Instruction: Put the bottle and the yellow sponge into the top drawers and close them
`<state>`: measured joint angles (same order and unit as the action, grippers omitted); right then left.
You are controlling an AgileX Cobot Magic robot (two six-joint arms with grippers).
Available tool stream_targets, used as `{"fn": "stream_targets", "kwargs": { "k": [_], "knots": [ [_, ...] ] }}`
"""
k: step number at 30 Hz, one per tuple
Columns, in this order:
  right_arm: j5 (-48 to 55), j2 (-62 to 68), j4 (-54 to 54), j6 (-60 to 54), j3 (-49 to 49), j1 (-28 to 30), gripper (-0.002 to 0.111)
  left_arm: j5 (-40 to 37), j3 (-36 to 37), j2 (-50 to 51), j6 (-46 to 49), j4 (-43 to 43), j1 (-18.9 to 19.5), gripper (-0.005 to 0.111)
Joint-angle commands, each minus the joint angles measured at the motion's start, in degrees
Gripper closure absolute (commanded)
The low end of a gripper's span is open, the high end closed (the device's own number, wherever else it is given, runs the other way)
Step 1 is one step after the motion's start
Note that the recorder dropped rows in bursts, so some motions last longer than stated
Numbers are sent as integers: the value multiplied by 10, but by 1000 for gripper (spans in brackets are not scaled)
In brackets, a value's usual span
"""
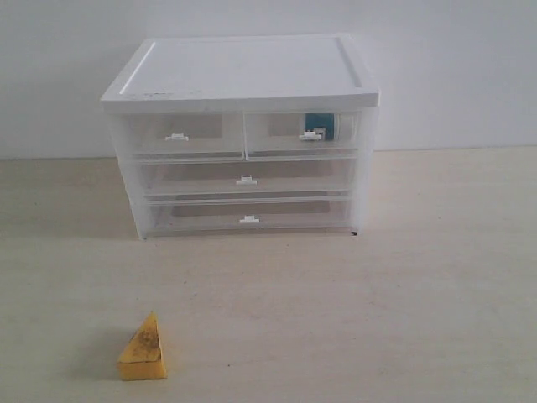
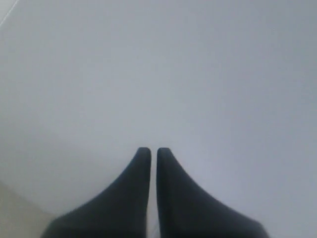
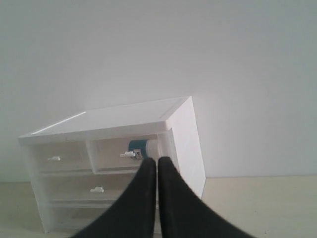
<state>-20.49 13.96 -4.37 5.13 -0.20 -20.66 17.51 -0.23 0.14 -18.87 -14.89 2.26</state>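
Across the lower part of the exterior view you have a pale wood-grain tabletop (image 1: pixel 436 302) running back to a plain white wall (image 1: pixel 453 67). Toward the back of it, close in front of that wall, stands the white-topped cabinet (image 1: pixel 243 71) with its front facing the camera.

Its 2 full-width drawers (image 1: pixel 246 191) are stacked in the lower part. Both are pushed in flush, each with a small white clip handle at the middle. Above them, 2 half-width drawers share 1 row: the left top drawer (image 1: pixel 180 144) and the right top drawer (image 1: pixel 285 144). Both look shut and level with the frame.

Your left end effector (image 2: pixel 154 151) shows its 2 dark fingers drawn together with only a thin slit between them. It grips nothing and faces a plain pale surface. Your right end effector (image 3: pixel 157 161) is closed as well and is also empty. It points toward the cabinet's front from the right top drawer's side.

You can see the yellow sponge (image 1: pixel 143 350) lying on the tabletop at the front left of the exterior view, well apart from the cabinet. Its apex points toward the cabinet and its darker stained face is up.

You find the bottle (image 1: pixel 320 126) inside the right top drawer. Its teal label shows through the translucent front just behind the clip handle (image 1: pixel 311 135). You cannot tell whether it stands upright or lies on its side.
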Motion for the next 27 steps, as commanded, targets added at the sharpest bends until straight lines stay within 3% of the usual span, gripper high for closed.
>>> {"fn": "stream_targets", "kwargs": {
  "k": [1,4,8,22,27],
  "knots": [
    [-2,-4,2,4,2,1,108,76,-36,27,-108,149,-2,103],
    [-2,-4,2,5,2,1,108,84,-92,98,-231,301,-2,103],
    [-2,-4,2,5,2,1,108,144,-150,229,-369,433,-2,103],
    [3,-4,2,5,2,1,108,515,-214,757,-487,554,-3,103],
    [3,-4,2,5,2,1,108,525,-239,902,-517,558,-10,103]
  ]
}}
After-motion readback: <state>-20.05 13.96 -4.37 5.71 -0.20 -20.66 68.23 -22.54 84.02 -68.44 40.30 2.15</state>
